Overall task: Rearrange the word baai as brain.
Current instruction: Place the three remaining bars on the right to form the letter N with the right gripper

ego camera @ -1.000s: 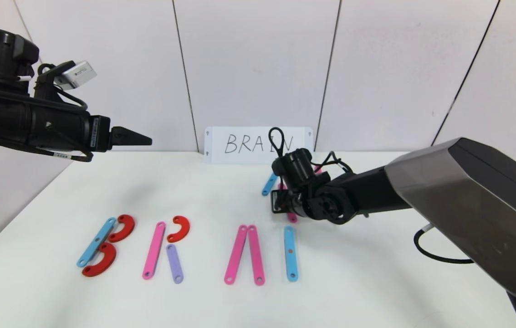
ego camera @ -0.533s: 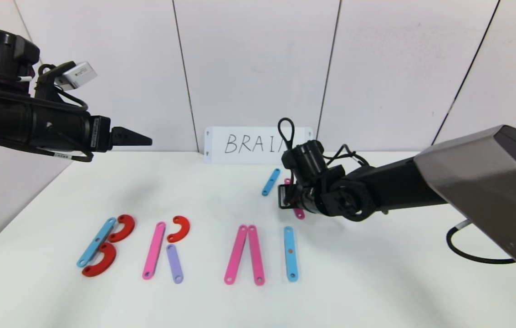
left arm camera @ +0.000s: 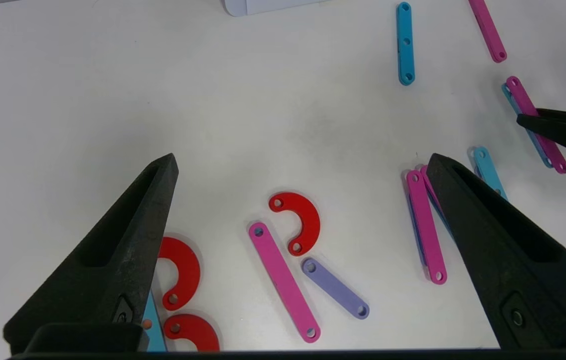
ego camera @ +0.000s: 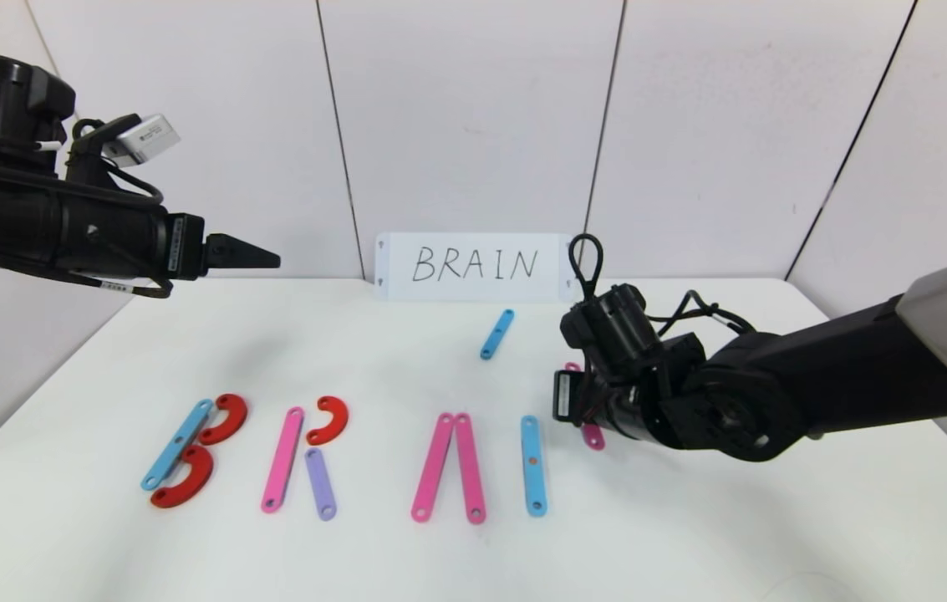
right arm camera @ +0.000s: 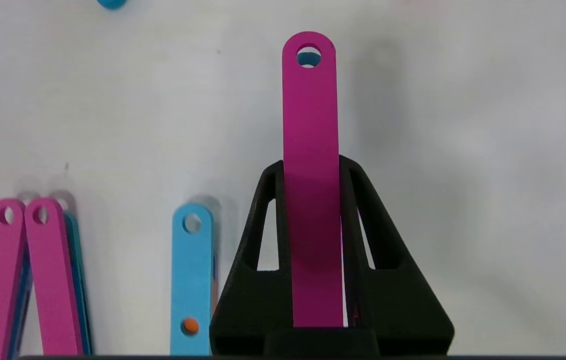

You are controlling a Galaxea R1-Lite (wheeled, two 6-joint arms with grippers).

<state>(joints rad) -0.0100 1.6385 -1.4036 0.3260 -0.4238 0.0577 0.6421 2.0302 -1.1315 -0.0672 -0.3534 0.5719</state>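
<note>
- Nearest on the tabletop [ego camera: 690,535] lies the word [ego camera: 339,456]: a blue bar with two red crescents, a pink bar with a crescent and purple bar, two pink bars leaning together, then a lone blue bar [ego camera: 532,465].
- Just right of that lone bar, the right claw [ego camera: 586,418] is clenched on a pink bar [right arm camera: 311,175] (seen lengthwise from its wrist camera), which pokes out past the fingertips [right arm camera: 357,172], low over the tabletop.
- Farther back a spare blue bar [ego camera: 496,334] lies alone.
- Behind it stands the white card [ego camera: 473,266].
- The left claw [ego camera: 243,251] hangs released, high at the left.
</note>
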